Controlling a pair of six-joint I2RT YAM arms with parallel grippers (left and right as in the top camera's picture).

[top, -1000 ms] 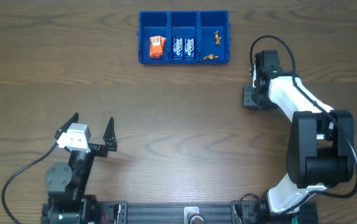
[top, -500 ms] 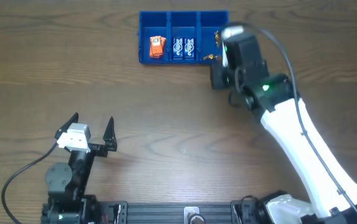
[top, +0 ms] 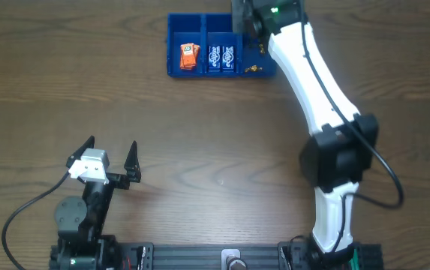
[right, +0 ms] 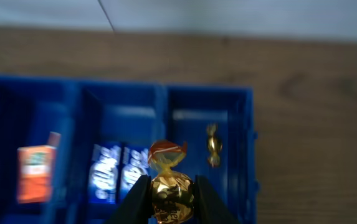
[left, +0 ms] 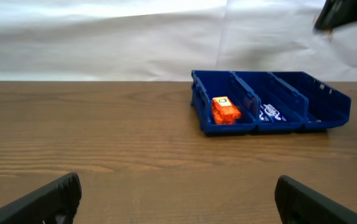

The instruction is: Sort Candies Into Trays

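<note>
Currently: right tool [right: 172, 198] clamps 1 gold candy [right: 168, 174] above blue tray [right: 251, 143]; best centred over the tray's gold-candy compartment [right: 190, 134], lowered before release. Left tool [top: 112, 142] wide, well apart from tray.

No print on the candy wrappers [left: 225, 109] or the tray [left: 228, 129] is legible.

Soft, even, bright light; faint shadows

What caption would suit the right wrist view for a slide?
Right gripper holds a gold-wrapped candy over the blue three-compartment tray.
</note>
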